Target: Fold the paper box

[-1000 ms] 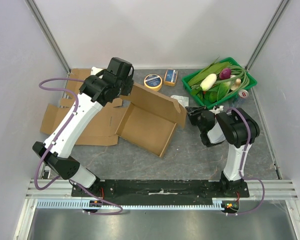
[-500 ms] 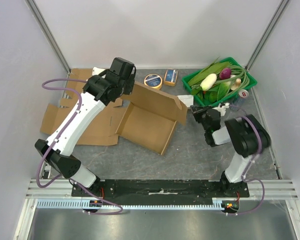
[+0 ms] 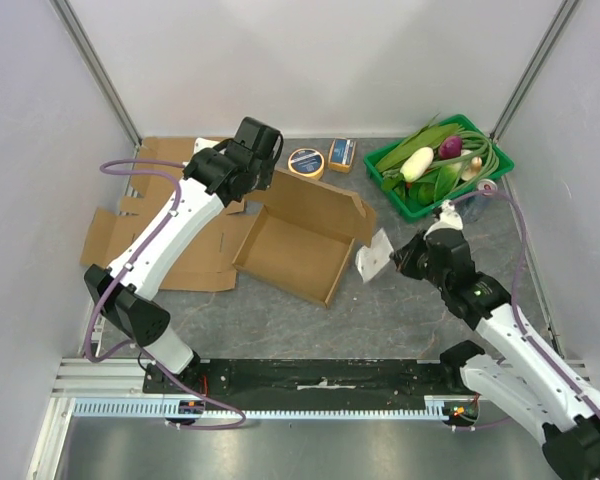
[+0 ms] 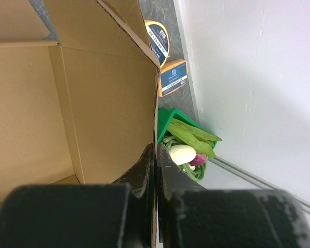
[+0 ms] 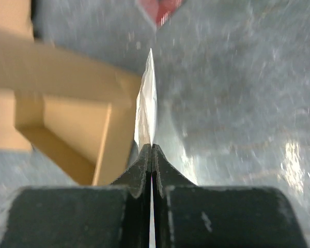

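The brown paper box point(image 3: 295, 250) lies half-formed at mid-table, its floor flat and its back wall raised. My left gripper point(image 3: 264, 172) is shut on the top edge of that back wall. In the left wrist view the jaws point(image 4: 156, 157) pinch the cardboard wall point(image 4: 103, 103) edge-on. My right gripper point(image 3: 397, 260) is right of the box, shut on a thin white sheet point(image 3: 374, 258) held above the table. In the right wrist view, which is blurred, the sheet point(image 5: 146, 111) stands edge-on from the closed jaws point(image 5: 152, 147), with the box's corner point(image 5: 67, 119) to the left.
More flat cardboard point(image 3: 170, 250) lies at the left. A green basket of vegetables point(image 3: 395, 190) stands at the back right, also in the left wrist view point(image 4: 164, 118). A round tin point(image 3: 306, 162) and a small orange box point(image 3: 341, 154) sit behind the paper box.
My right arm has unfolded and swung toward the near side, carrying the white sheet away from beside the box's right flap. My left gripper has shifted slightly right along the back wall.
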Robot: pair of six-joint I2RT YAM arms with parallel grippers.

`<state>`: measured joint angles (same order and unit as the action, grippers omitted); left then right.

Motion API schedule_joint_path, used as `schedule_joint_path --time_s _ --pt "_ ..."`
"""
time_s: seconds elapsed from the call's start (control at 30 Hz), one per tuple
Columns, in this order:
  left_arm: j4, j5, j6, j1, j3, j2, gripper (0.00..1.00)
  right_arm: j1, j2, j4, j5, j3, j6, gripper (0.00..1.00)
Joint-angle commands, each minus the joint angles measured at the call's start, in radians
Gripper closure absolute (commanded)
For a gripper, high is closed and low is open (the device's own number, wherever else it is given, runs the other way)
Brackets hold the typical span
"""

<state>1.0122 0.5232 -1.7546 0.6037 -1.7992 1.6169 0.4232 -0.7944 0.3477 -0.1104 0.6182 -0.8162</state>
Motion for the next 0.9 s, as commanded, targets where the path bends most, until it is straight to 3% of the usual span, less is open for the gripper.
schedule_joint_path --time_s 0.0,0.07,0.27,0.33,0.43,0.47,0.5,0.53,0.6,0.63,0.67,0.73,0.87 --pt "-0.035 0.064 -0.056 0.001 -0.025 0.009 0.98 0.112 0.026 0.33 0.089 0.104 0.143 1.0" --pt "-0.037 0.069 -0.055 0.001 -0.028 0.015 0.98 0.202 0.024 0.283 0.214 0.144 0.196 1.0" --pt "-0.037 0.049 -0.065 0.001 -0.043 0.031 0.98 0.524 -0.038 0.084 0.179 0.27 0.149 1.0" --pt "-0.032 0.044 -0.066 0.001 -0.045 0.031 0.98 0.621 -0.072 0.007 0.086 0.295 0.149 1.0" --pt "-0.02 0.047 -0.089 0.001 -0.022 0.011 0.98 0.657 -0.083 -0.082 -0.353 0.26 0.128 1.0" --pt "-0.02 0.047 -0.094 0.002 -0.014 0.005 0.98 0.658 -0.081 -0.166 -0.43 0.217 0.143 1.0" --pt "-0.018 0.043 -0.1 0.002 -0.006 -0.002 0.98 0.658 -0.094 -0.23 -0.568 0.151 0.15 0.9" --pt "-0.02 0.035 -0.108 0.002 0.006 -0.009 0.98 0.635 -0.117 -0.316 -0.572 0.14 0.143 0.74" --pt "-0.02 0.029 -0.106 0.002 0.004 -0.011 0.98 0.609 -0.202 -0.398 -0.449 0.146 0.163 0.67" --pt "-0.018 0.031 -0.108 0.002 0.006 -0.011 0.98 0.603 -0.23 -0.427 -0.419 0.146 0.164 0.56" --pt "-0.02 0.031 -0.111 0.002 0.008 -0.011 0.98 0.601 -0.276 -0.383 -0.413 0.164 0.167 0.38" --pt "-0.021 0.023 -0.117 0.002 0.005 -0.008 0.98 0.603 -0.267 -0.287 -0.422 0.172 0.158 0.31" --pt "-0.023 0.011 -0.111 0.002 -0.002 0.009 0.98 0.601 -0.007 -0.156 -0.485 0.089 0.215 0.28"
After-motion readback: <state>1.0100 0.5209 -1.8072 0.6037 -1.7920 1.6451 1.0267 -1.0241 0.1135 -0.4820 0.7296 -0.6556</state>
